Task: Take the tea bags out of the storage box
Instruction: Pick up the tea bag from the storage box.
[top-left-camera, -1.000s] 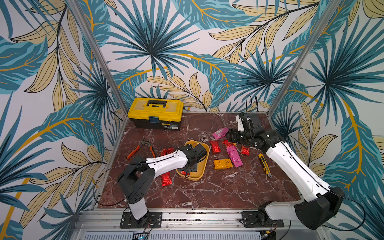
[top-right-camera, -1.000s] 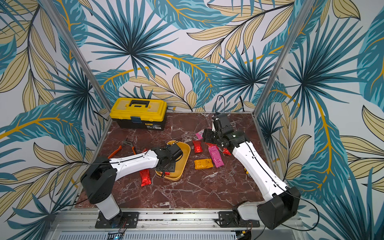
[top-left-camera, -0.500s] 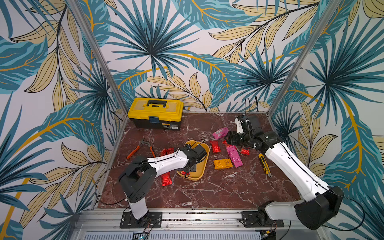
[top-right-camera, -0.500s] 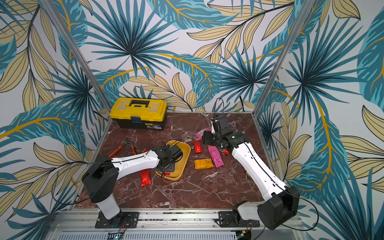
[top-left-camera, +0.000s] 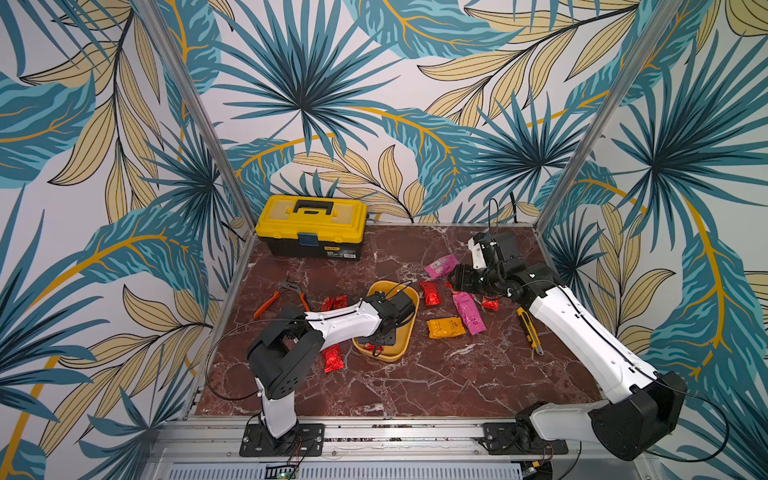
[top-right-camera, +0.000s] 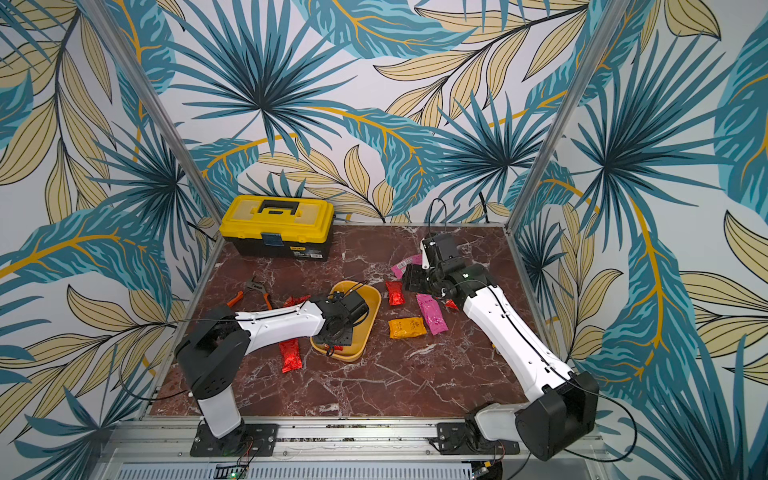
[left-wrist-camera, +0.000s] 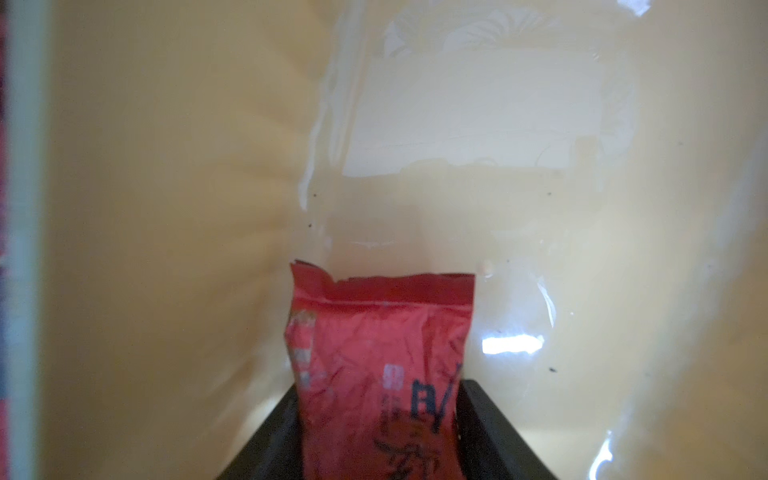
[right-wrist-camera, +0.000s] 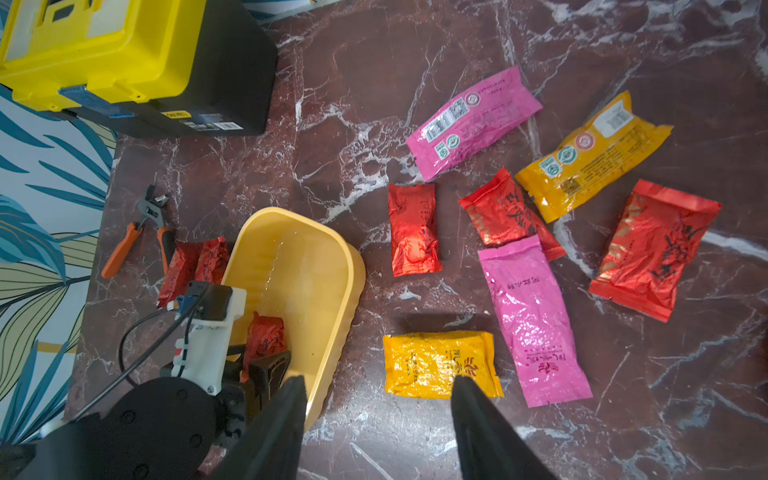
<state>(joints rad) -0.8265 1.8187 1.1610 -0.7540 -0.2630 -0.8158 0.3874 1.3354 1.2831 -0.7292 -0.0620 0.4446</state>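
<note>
Pinching a red tea bag (left-wrist-camera: 380, 332) inside the storage box (left-wrist-camera: 166, 187) with the left gripper (left-wrist-camera: 379, 384) (fingers (left-wrist-camera: 270, 453) against both sides), right gripper (right-wrist-camera: 376, 380) spread, empty, above the marble table (right-wrist-camera: 665, 395)

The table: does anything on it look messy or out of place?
Tea bags lie scattered on the marble table on both sides of the storage box. Pliers and a utility knife lie beside them, odd company for tea. One red tea bag is inside the box, gripped by the left pincer.

Red/pink/yel tea bags (right-wrist-camera: 413, 230), yel-orange storage box (right-wrist-camera: 299, 266), maroon marbled tbl (right-wrist-camera: 623, 50).
</note>
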